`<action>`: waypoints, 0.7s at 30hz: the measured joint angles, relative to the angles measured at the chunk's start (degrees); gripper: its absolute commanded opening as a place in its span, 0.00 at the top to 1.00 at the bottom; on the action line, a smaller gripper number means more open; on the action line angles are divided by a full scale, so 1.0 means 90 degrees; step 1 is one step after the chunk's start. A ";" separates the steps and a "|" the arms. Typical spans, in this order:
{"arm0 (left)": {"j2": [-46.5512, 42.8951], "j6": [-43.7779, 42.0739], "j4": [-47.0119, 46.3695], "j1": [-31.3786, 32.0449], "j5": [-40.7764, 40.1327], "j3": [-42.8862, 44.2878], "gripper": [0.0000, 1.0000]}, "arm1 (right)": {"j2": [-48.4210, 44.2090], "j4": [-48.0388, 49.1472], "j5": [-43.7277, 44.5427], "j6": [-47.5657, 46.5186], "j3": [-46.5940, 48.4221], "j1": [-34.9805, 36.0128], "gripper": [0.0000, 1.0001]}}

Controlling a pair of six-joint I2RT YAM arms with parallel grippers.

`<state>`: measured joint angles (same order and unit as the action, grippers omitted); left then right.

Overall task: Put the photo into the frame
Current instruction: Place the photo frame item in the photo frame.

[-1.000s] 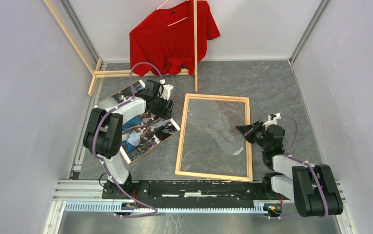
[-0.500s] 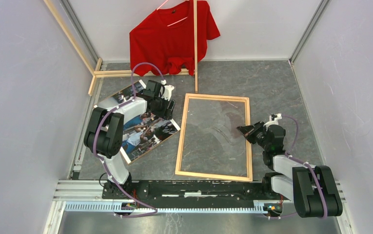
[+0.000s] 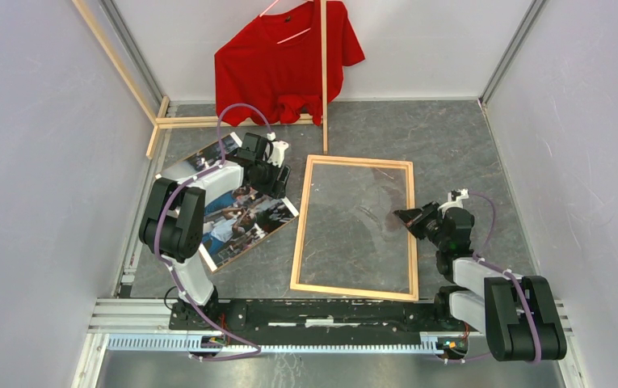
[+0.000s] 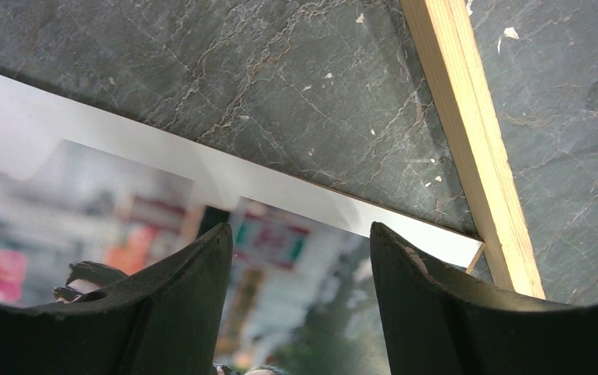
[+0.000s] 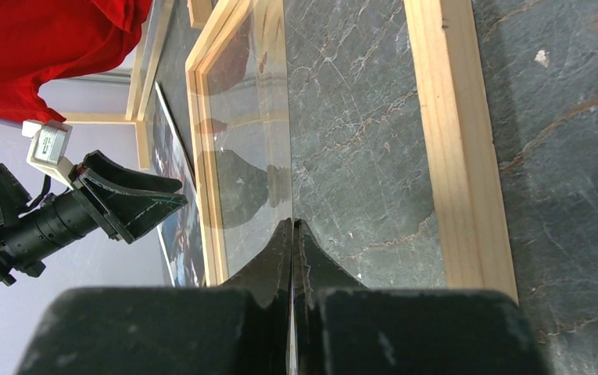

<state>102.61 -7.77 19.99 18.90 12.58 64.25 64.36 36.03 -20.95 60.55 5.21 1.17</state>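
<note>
One slat crosses red shirt, ending near frame

1. The frame lies flat at the middle of the table, its long sides running near to far.
2. The photo lies flat to the frame's left, turned askew, one corner just beside the frame's left strip.
3. The left gripper hangs over the photo's far right part. The right gripper reaches in over the frame's right strip.
4. Behind the frame, a shirt hangs at the back wall, with an upright slat before it.
5. More slats lie in the far left corner.
</note>
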 measured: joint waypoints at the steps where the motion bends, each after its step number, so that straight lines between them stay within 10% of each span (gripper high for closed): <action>1: 0.0000 0.0000 0.0000 0.0000 0.0000 0.0000 0.28 | -0.0019 -0.0015 0.0000 0.0000 -0.0010 -0.0017 1.00; 21: 0.0087 0.0000 -0.0010 0.0058 0.0000 0.0000 0.28 | -0.0039 -0.0017 0.0000 0.0000 -0.0027 -0.0061 1.00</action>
<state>103.39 -7.77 19.90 19.42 12.58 64.25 64.01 35.88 -20.95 60.55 4.97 0.62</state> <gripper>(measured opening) 0.718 0.006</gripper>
